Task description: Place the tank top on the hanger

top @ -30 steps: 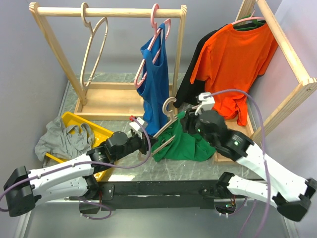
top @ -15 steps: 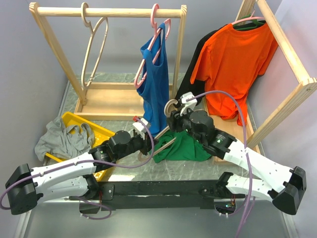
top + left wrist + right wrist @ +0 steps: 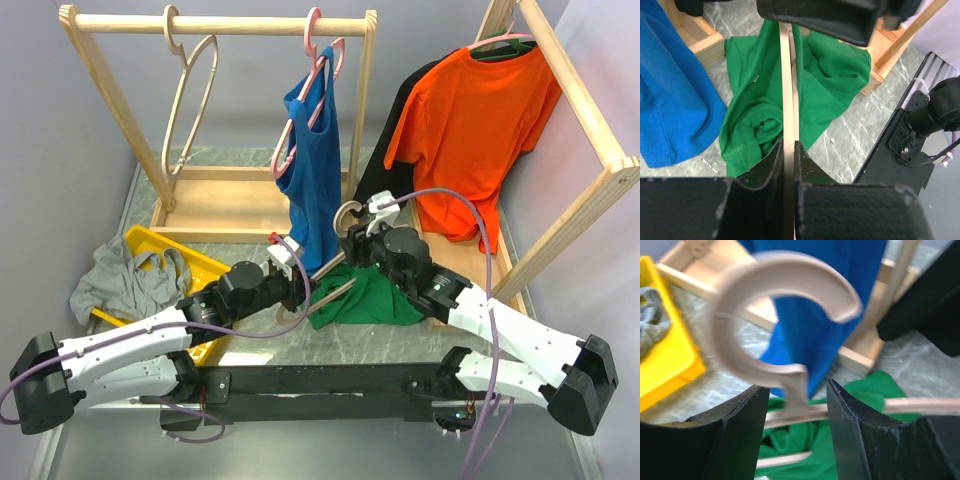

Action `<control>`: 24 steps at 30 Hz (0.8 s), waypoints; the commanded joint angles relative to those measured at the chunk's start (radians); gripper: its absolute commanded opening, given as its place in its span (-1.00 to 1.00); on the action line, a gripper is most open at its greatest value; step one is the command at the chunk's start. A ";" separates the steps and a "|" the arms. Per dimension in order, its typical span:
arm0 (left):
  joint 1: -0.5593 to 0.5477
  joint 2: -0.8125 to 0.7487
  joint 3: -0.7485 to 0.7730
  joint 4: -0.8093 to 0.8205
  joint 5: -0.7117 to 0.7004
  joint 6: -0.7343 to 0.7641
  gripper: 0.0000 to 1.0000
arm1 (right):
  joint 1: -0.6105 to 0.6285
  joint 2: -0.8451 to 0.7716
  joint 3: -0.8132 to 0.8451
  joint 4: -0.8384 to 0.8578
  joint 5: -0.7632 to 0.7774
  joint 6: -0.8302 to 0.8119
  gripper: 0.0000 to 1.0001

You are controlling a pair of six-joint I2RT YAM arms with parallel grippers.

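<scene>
The dark green tank top (image 3: 372, 298) lies crumpled on the marbled table between my two arms, and the lower part of the hanger is draped in it. The pale wooden hanger (image 3: 333, 291) stands tilted above it, hook (image 3: 345, 212) uppermost. My left gripper (image 3: 303, 283) is shut on one thin arm of the hanger (image 3: 788, 100), with the green cloth (image 3: 755, 120) just beyond. My right gripper (image 3: 797, 390) is open, its jaws standing either side of the hanger's neck (image 3: 799, 387) below the round hook (image 3: 780, 315), a gap on each side.
A blue tank top (image 3: 312, 170) hangs on a pink hanger from the wooden rack (image 3: 250, 24), right behind the hook. A spare beige hanger (image 3: 190, 100) hangs further left. A yellow bin (image 3: 205, 268) holds a grey garment (image 3: 125, 275). An orange shirt (image 3: 475, 130) hangs on the right rack.
My right arm has shifted a little left and down to the hanger's neck, its jaws a little wider. The tank top has sagged lower. The left gripper kept its hold.
</scene>
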 commanded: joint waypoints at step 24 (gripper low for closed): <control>-0.005 0.043 0.114 0.055 0.030 -0.054 -0.98 | -0.066 -0.098 -0.156 0.247 -0.013 0.105 -0.56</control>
